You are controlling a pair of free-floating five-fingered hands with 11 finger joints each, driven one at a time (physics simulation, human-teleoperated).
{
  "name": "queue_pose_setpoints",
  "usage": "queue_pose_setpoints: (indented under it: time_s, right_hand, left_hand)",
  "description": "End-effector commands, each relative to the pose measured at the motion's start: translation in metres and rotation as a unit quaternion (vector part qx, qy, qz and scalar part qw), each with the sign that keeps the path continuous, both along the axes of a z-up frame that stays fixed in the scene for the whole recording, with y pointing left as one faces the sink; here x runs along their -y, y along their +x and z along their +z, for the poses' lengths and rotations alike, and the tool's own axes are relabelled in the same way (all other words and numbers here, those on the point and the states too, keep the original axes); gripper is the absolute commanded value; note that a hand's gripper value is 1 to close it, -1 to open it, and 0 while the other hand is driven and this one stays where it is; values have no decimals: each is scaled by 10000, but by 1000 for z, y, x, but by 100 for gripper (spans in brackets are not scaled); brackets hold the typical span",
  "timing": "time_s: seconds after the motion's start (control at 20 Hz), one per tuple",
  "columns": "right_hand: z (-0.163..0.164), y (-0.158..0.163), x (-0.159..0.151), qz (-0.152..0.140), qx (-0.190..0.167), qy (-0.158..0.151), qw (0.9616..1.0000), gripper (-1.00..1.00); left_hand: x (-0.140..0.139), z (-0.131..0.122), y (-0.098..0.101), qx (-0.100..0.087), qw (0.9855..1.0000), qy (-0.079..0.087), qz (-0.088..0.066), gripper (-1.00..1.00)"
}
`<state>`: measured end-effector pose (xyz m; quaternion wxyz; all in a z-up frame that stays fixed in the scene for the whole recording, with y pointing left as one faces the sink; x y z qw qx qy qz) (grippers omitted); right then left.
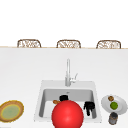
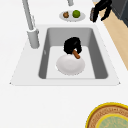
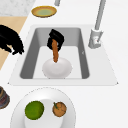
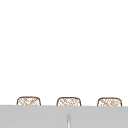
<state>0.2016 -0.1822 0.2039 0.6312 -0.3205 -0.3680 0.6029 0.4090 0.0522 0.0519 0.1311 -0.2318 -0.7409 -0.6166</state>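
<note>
My left hand (image 1: 64, 98) is low inside the sink (image 1: 41, 100), shut on a brown-orange stick-shaped item (image 1: 56, 101). From the right side, the left hand (image 3: 56, 37) holds the item (image 3: 55, 52) with its tip pointing down onto a white bowl (image 3: 57, 68) on the basin floor. The left side view shows this hand (image 2: 72, 45), the item (image 2: 76, 54) and the bowl (image 2: 70, 65). A red ball shape (image 1: 67, 115) covers the sink's front in the front view. My right hand (image 1: 89, 107) hangs by the sink's front right, fingers relaxed downward and holding nothing (image 3: 11, 41) (image 2: 100, 10).
The faucet (image 1: 68, 73) stands behind the basin. On the right counter lie a white plate (image 1: 122, 103) with a green lime (image 1: 114, 105) and a brown fruit (image 1: 110, 98), and a dark jar (image 1: 113, 118). A yellow plate (image 1: 11, 111) lies at left. Three chairs (image 1: 68, 44) stand beyond the counter.
</note>
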Motion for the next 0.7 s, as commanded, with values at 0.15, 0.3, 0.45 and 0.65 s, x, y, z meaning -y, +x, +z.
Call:
queue_pose_setpoints:
  time_s: [0.15,0.3,0.45,0.65]
  right_hand:
    - [0,0,0,0,0,0,10000,0]
    - [0,0,0,0,0,0,10000,0]
    - [0,0,0,0,0,0,10000,0]
    - [0,0,0,0,0,0,10000,0]
  left_hand:
    - [39,-28,0,188,9992,-358,55,100]
    - [43,-48,3,219,9987,-401,211,100]
    - [30,-76,5,86,9992,-368,118,100]
    - [24,-106,13,115,9997,-216,-25,100]
